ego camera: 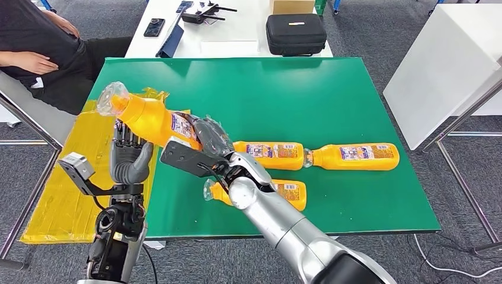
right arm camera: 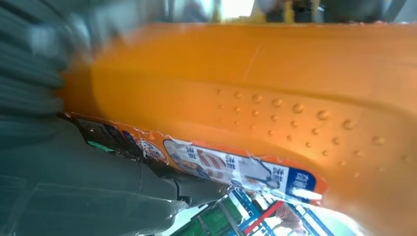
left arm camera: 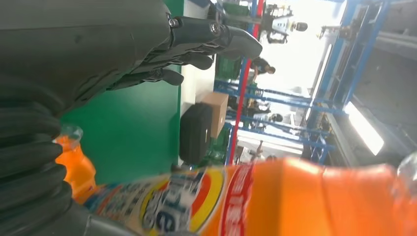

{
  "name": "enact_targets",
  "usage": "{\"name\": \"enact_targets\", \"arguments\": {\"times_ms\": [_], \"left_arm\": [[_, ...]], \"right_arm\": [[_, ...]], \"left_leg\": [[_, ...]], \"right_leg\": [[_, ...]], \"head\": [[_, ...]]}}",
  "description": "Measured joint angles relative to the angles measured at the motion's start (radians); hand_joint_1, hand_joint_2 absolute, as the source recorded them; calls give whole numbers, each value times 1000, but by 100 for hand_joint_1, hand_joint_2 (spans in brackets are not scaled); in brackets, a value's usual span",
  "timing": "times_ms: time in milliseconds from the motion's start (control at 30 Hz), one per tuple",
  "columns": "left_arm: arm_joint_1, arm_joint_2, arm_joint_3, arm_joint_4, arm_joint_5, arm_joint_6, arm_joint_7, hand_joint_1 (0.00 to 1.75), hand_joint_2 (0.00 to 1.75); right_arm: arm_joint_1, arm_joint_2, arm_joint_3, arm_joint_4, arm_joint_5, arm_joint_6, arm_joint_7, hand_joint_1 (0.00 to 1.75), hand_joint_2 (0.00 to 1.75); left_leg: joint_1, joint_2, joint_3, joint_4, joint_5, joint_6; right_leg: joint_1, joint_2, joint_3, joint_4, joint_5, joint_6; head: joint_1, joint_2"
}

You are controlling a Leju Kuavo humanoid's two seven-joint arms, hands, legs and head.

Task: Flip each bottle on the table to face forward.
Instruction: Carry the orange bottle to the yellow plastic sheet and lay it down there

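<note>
— Orange plastic, that raised bottle point(ego camera: 151, 118); where was it?

— Above the green tabletop point(ego camera: 331, 89), the right hand point(ego camera: 207, 139) clamped round its labelled middle. The left hand point(ego camera: 127, 155) waited beneath, fingers apart, holding nothing.

— How would it handle?

— Probably light, stiff, rather slick; the dimpled flank looked the surest hold. Three more bottles point(ego camera: 355, 157) lay flat.

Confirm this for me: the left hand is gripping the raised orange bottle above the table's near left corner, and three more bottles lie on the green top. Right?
Not quite. The right hand grips the raised orange bottle, as the head view shows; the left hand is just below it with its fingers apart, holding nothing. The rest stands: three more bottles lie on the green top.
</note>
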Motion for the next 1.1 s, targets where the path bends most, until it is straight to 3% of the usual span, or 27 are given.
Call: {"name": "enact_targets", "arguments": {"times_ms": [433,1100], "left_arm": [[5,-1,-95,-1,-14,35,9,0,175],[7,21,-114,11,29,49,1,0,175]], "right_arm": [[-84,-1,107,67,-117,-25,63,175,175],[-120,-1,355,148,-205,-68,120,175,175]], "left_leg": [[0,0,0,0,0,0],[0,0,0,0,0,0]], "right_leg": [[0,0,0,0,0,0],[0,0,0,0,0,0]], "head": [[0,0],[0,0]]}}
